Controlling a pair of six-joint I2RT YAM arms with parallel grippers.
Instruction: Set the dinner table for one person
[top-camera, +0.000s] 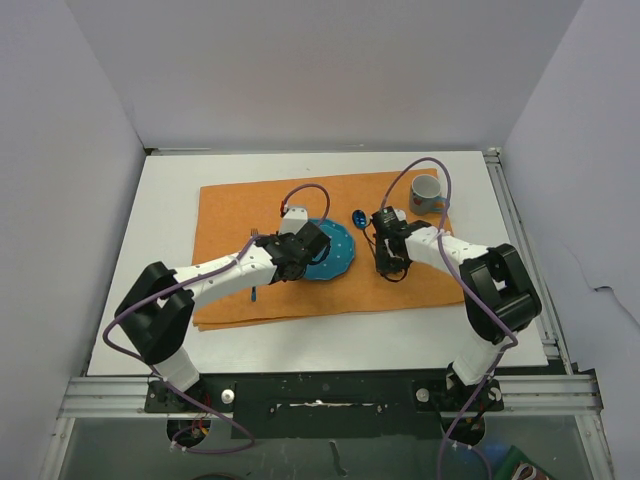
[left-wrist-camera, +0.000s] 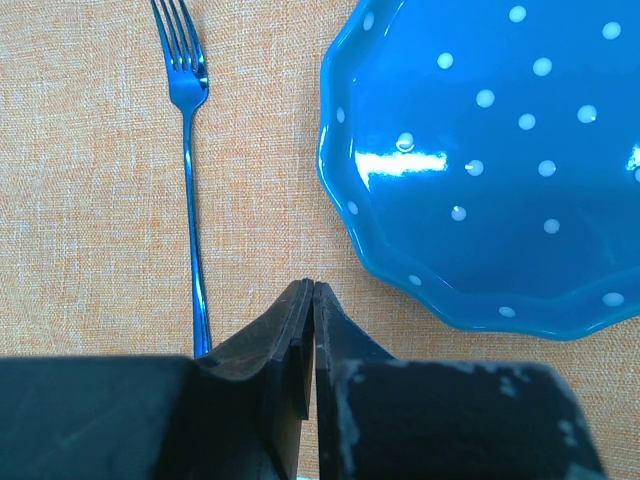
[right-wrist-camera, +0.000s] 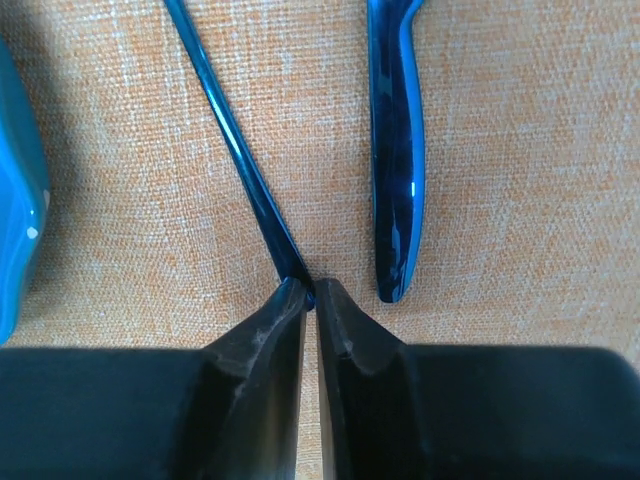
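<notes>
a thin blue handle, slanting away leftward, was pinched at its near end by the right gripper; the left gripper was pressed together.

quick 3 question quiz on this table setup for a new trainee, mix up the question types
1. True or false: the fork lies on the blue dotted plate.
2. Where does the mug stand? A: on the plate. B: on the far right corner of the orange cloth. C: on the fork.
3. Fill the gap: the jaws of the left gripper are ___, with nothing between them.

Key
1. False. The fork lies on the cloth beside the plate, apart from it.
2. B
3. shut
</notes>
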